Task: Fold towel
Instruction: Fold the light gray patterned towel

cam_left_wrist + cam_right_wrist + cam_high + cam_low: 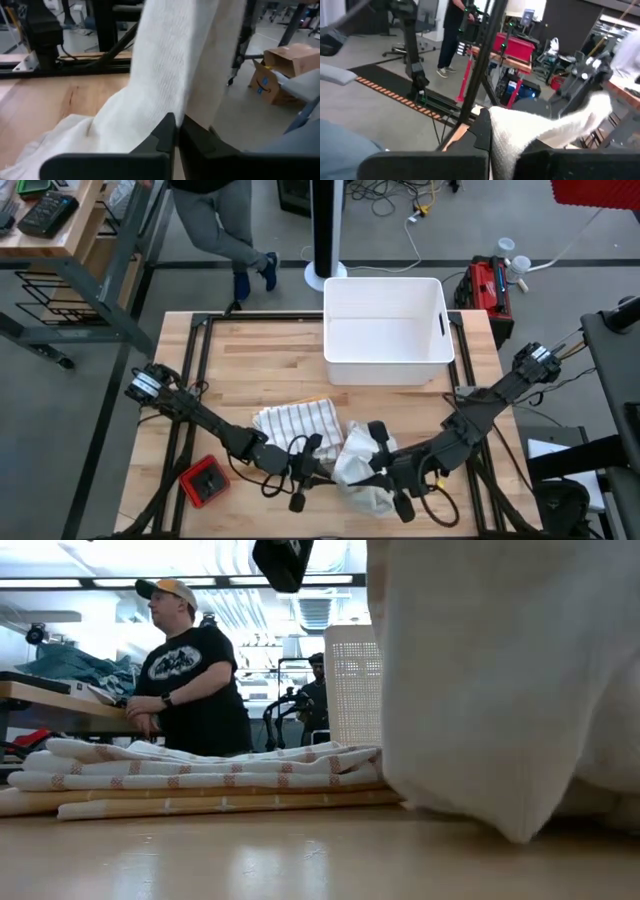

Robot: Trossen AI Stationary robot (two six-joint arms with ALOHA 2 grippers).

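The white towel point(362, 465) hangs from the grippers at the near edge of the bench point(260, 375), only its lower part at the bench top, between the two arms and just beside a folded striped towel point(298, 423). The left end effector point(176, 131) has its fingers together, pinching a fold of the white cloth. The right end effector point(492, 131) is likewise clamped on the cloth, which drapes from between its fingers.

Assessment: the towel appears light, soft and wholly limp. It hangs in loose folds from both grips and will not hold any shape unsupported. The weave looks coarse enough that slipping is unlikely. It is not fragile.

Recommended hold: two adjacent corners or one edge, so the cloth hangs flat. Both present grips appear to be on bunched material rather than on clear corners; this cannot be confirmed.

A white bin point(385, 330) stands farther back on the bench.
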